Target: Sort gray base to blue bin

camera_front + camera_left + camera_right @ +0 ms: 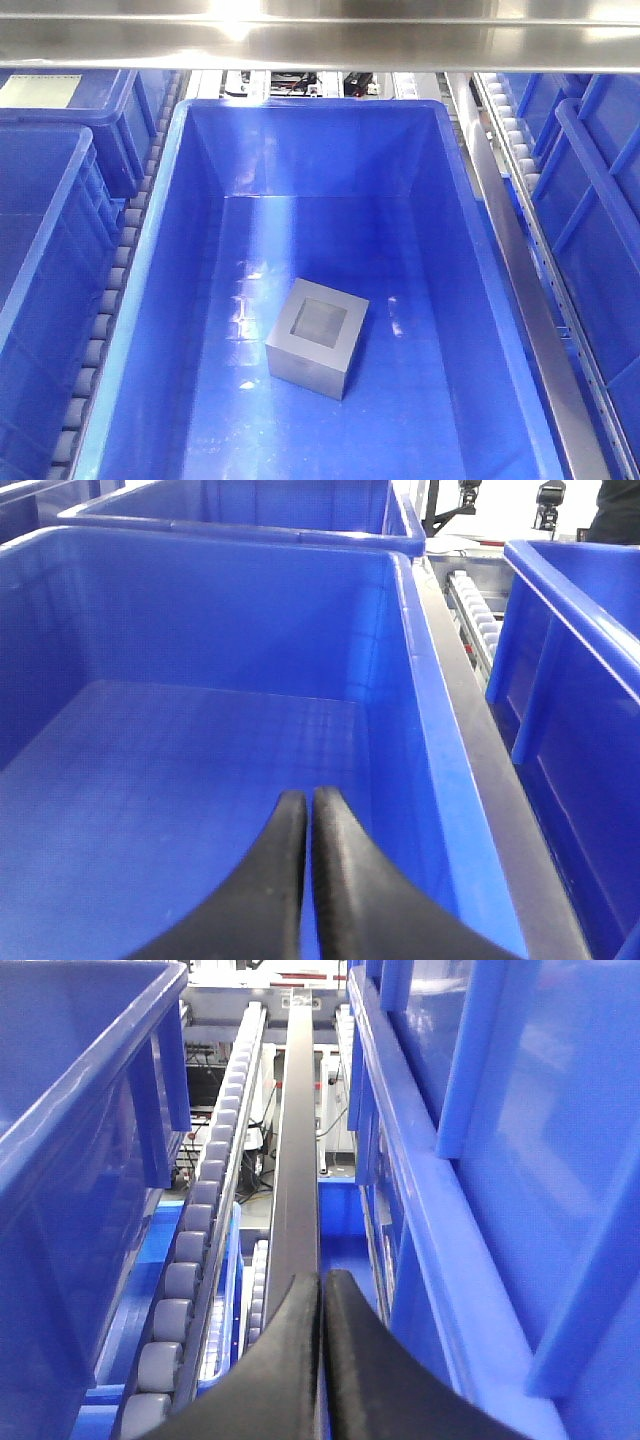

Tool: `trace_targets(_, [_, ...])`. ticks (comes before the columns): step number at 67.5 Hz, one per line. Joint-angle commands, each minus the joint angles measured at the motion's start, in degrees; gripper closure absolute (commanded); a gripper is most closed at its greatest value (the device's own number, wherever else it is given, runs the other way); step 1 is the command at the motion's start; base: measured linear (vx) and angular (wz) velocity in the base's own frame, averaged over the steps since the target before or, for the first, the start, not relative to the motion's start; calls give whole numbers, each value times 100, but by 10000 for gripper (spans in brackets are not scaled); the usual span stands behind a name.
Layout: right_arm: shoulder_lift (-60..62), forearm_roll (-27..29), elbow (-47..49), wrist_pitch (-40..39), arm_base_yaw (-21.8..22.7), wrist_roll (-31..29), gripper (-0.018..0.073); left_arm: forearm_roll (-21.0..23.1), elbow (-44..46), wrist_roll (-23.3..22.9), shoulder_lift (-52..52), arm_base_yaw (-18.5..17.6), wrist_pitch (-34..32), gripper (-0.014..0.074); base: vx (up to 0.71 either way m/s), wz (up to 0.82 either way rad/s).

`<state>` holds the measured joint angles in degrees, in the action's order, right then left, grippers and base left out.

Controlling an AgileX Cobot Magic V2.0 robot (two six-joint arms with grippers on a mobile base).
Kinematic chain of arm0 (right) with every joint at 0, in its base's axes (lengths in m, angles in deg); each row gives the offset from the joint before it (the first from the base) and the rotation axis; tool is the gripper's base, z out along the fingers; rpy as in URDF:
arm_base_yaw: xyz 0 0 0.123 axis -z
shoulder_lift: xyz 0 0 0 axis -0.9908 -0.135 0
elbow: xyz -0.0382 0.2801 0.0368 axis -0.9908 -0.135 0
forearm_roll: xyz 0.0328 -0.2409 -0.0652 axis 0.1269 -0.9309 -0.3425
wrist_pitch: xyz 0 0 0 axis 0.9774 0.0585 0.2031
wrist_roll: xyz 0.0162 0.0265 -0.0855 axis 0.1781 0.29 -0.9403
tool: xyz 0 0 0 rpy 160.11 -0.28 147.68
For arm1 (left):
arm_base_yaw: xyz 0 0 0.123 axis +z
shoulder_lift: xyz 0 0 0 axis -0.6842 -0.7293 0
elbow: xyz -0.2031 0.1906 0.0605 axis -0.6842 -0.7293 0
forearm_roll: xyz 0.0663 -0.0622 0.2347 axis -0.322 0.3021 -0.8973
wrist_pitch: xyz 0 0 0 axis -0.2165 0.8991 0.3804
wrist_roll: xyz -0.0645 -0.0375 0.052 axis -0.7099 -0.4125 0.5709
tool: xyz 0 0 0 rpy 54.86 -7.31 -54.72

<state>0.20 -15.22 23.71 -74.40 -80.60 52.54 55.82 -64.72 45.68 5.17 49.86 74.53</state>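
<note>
1 gray base [318,338] inside blue bin [455,190]; ribbed crates [50,250] flank.

Front cam looks down into blue bin [150,300] (wrist cams low, forward).

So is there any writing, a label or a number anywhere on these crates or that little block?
Nothing can be read.
A pale label on the crate at upper left in the front view: its print is too faint and blurred to read.
The gray base and the blue bin show no markings.
</note>
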Motion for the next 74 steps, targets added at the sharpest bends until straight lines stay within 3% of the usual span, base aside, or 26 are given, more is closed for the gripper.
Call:
trace_targets(1, [92,-27,-42,-409,-6,-69,564,15,51,5,89,-4,-456,605,0,0])
trace_targets(10, [92,-27,-42,-408,-6,-69,564,99,47,5,89,-41,-456,604,0,0])
trace_targets(25, [92,-27,-42,-403,-6,-69,564,84,47,113,95,-402,-461,604,0,0])
trace_targets(74, [92,-27,-42,-411,-6,-69,564,90,52,98,90,-403,-456,604,0,0])
